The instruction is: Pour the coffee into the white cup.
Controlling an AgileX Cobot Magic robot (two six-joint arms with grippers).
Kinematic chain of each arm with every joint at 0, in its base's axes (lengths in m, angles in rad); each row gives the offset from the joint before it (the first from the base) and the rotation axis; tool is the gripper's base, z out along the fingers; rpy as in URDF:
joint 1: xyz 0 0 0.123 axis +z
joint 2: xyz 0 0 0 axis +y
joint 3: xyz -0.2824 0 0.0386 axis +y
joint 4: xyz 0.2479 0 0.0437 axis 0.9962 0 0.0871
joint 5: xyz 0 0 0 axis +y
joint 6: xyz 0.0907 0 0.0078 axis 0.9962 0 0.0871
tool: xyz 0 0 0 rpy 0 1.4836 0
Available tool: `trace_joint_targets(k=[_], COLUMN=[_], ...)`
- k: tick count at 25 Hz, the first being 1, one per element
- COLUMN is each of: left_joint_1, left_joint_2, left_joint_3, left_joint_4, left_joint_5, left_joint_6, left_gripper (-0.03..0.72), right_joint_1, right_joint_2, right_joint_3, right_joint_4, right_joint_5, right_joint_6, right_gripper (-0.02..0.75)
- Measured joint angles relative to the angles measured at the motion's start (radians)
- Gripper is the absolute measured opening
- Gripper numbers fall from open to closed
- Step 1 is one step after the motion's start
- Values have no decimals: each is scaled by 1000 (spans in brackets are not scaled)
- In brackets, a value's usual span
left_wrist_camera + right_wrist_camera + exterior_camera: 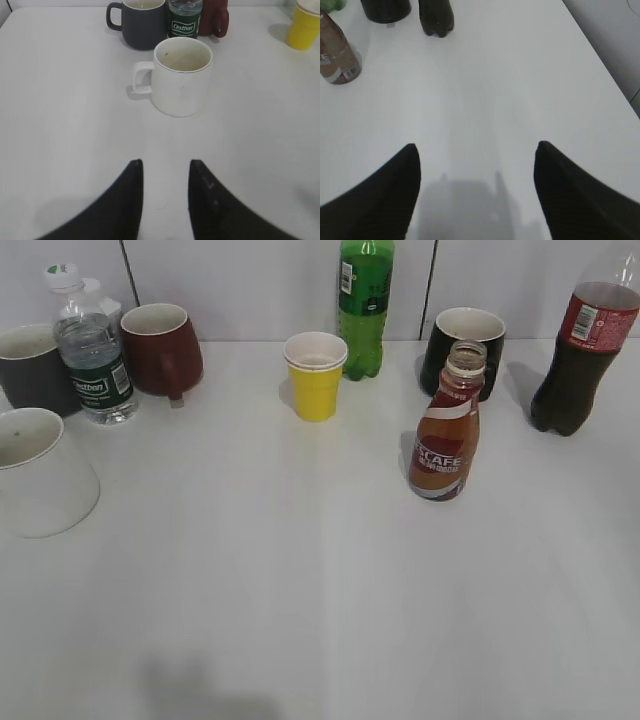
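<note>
Left gripper (165, 172) is held high over the surface (60, 125), narrowly parted, empty, aimed at white cup (181, 77); right gripper (477, 157) is spread wide, empty, coffee (335, 52) far-left.

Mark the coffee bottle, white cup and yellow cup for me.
coffee bottle (443, 445): exterior view, on its label.
white cup (181, 85): left wrist view, on its front wall.
yellow cup (316, 390): exterior view, on its side.

In the exterior view the white cup (40, 475) is cut by the left edge, its handle hidden, and the cola bottle (580, 350) loses its top at the far right. Neither arm shows there. In the right wrist view the coffee (337, 52) is cropped at the top left corner, neck unseen. The left wrist view cuts off the water bottle (184, 20) above its label.
</note>
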Motion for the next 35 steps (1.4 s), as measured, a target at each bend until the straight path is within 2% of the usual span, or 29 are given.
trace_joint_targets(k=[19, 35], left_joint_1=[0, 0], left_joint_2=[27, 458], left_joint_3=[-8, -46], left_joint_4=[5, 22], left_joint_5=[-14, -549], left_joint_6=[0, 0], left_gripper=[240, 240], right_joint_1=[0, 0], right_joint_2=[0, 0], right_joint_3=[0, 0], right_joint_4=[0, 0], right_joint_5=[0, 0], right_joint_6=[0, 0], right_gripper=[552, 552])
